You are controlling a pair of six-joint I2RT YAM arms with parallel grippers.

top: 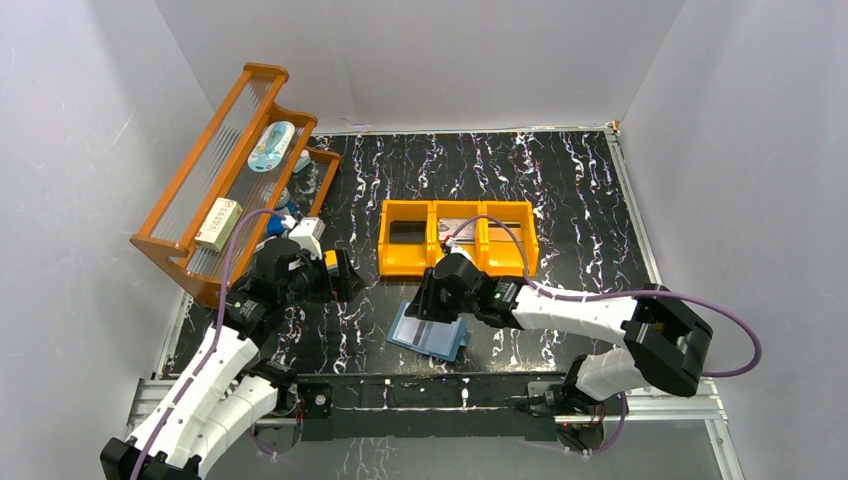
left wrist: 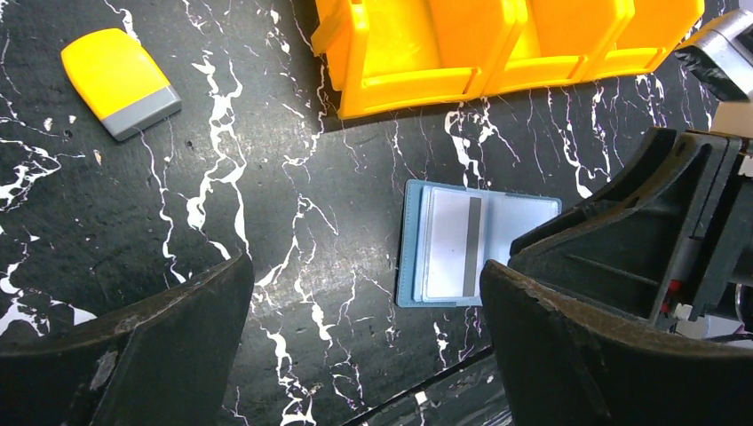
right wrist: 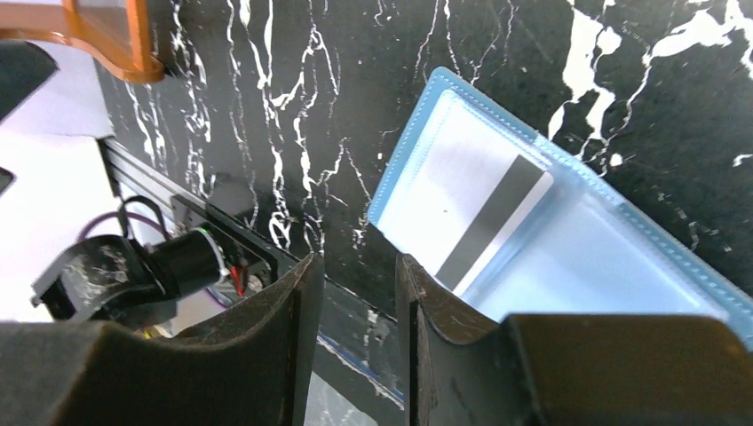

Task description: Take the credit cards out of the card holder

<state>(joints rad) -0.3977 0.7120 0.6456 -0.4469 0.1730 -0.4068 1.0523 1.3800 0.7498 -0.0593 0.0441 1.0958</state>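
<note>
— Where's the wallet (top: 430, 334)?
— Lying open on the surface (top: 560, 180), just in front of the yellow bin (top: 458, 262), one striped card (left wrist: 448, 244) in its pocket.
— And the fingers?
— Left fingers (left wrist: 178, 337) spread wide, empty. Right fingers (right wrist: 266, 328) barely apart by the wallet, gripping nothing.

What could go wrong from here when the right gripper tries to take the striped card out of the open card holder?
1. The card sits flat inside a clear pocket of the card holder, so the right gripper, its jaws only narrowly apart, may pinch the pocket film too.
2. The left gripper hangs open, away from the holder, so nothing seems to pin it; a pull may drag the whole holder.
</note>
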